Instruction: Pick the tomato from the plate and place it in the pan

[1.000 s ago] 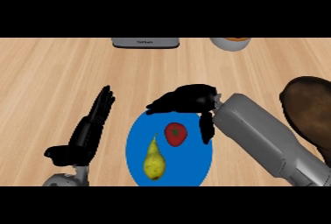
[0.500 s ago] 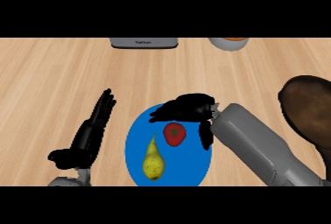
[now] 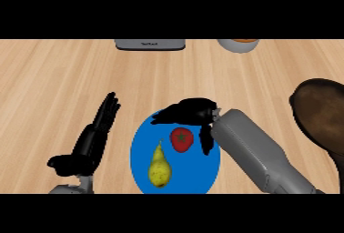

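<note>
A red tomato (image 3: 182, 139) lies on the blue plate (image 3: 144, 157), right of centre. A yellow-green pear (image 3: 159, 166) lies beside it on the plate's left half. My right hand (image 3: 190, 112) hovers over the plate's upper right part, fingers reaching left just above the tomato and the thumb hanging down on the tomato's right side; nothing is held. The dark brown pan (image 3: 322, 119) sits at the right edge, partly cut off. My left hand (image 3: 96, 135) rests open on the counter, left of the plate, fingers pointing away from me.
At the far edge of the wooden counter sits a grey appliance (image 3: 150, 44), and a light bowl (image 3: 239, 45) stands to its right. My right forearm (image 3: 259, 154) crosses the space between the plate and the pan.
My right hand has drawn nearer and lower over the plate, coming closer to the tomato, with the thumb now beside it. The left hand and the fruit have stayed put.
</note>
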